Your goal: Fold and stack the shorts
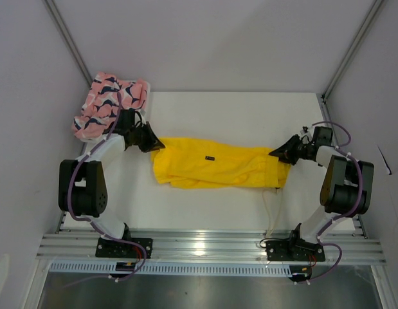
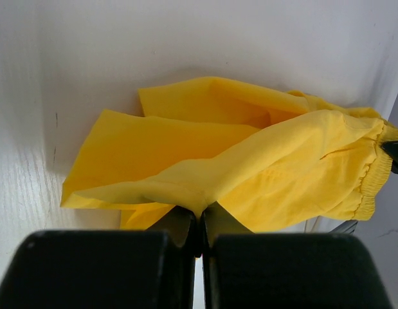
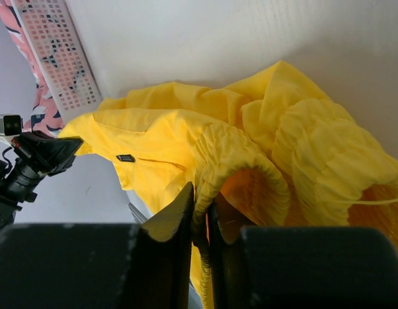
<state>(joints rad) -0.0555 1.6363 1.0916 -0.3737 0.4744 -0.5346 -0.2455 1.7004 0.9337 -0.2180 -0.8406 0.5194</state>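
While left end effector (image 2: 200, 220), fully closed, grips the yellow shorts (image 1: 211, 166), right end effector (image 3: 202, 212) pinches them.

White table (image 1: 237, 116); plain pale walls (image 1: 211, 38); aluminium rail (image 1: 211, 246) along near edge

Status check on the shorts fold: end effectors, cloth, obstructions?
Left end effector shut on yellow shorts, leg end. Right end effector shut on waistband. Shorts span between them over table. Pink shorts on basket, far left, out of the way.
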